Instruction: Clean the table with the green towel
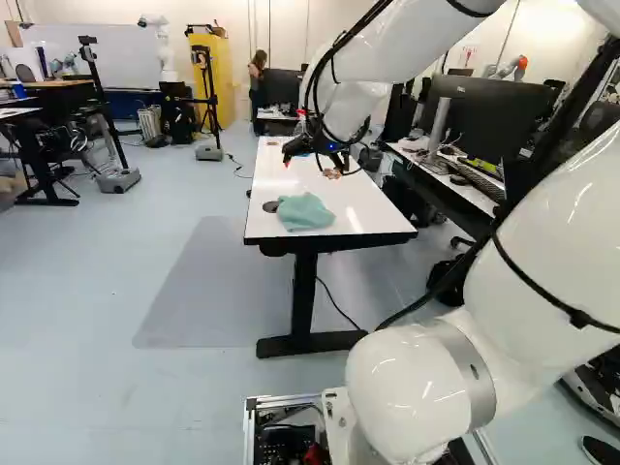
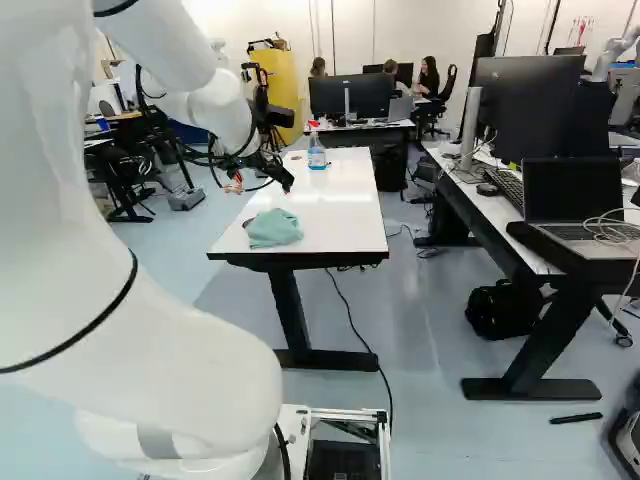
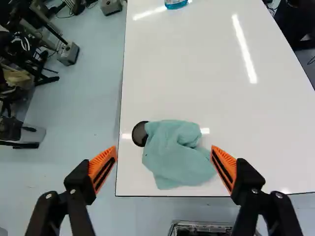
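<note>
Pincer [image 2: 262, 186] spread wide; towel [image 3: 177, 156] partly hides dark disc [image 3: 139, 133]; wrist view crops bottle [image 3: 176, 4].

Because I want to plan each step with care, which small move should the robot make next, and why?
Probably bring the open pincer closer to the green towel, fingers kept apart: the towel lies bunched on the white table, ahead of the pincer, and nothing is gripped.

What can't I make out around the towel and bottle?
- Table under the towel: hidden by the towel, all views.
- Dark disc: edge partly under the towel, wrist view.
- Bottle: top cut off by wrist view's edge.
- Table's far end: cut off, wrist view.
- Fine dirt: too small to tell, base views.
</note>
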Available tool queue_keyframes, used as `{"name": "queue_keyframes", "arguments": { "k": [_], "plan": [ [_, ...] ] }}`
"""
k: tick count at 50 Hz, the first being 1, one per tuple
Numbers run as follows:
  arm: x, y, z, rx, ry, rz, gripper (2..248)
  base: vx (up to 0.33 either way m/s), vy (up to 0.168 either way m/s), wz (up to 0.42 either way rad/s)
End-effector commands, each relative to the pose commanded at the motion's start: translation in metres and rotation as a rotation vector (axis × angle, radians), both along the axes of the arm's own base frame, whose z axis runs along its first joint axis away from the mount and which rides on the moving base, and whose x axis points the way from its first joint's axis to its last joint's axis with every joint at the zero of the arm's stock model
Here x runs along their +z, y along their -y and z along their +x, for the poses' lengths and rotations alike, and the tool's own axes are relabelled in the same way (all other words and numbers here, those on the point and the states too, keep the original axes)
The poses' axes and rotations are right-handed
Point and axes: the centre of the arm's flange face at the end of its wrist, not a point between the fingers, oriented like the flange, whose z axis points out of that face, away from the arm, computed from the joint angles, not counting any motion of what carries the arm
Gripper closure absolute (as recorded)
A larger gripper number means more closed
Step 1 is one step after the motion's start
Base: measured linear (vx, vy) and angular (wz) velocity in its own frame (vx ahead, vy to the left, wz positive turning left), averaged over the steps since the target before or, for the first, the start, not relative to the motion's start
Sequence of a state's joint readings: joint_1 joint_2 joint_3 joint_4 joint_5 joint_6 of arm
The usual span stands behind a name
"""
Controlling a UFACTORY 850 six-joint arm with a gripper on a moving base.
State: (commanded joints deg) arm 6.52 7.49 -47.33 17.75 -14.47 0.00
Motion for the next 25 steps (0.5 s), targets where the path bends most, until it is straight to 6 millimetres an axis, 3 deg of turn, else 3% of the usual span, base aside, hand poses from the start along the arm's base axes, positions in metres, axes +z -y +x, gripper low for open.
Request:
{"name": "queue_keyframes", "arguments": {
  "k": [25],
  "plan": [
    [-0.0061, 0.0026, -0.0023, -0.006, 0.014, -0.010, 3, 0.000, 0.000, 0.000]
  ]
}}
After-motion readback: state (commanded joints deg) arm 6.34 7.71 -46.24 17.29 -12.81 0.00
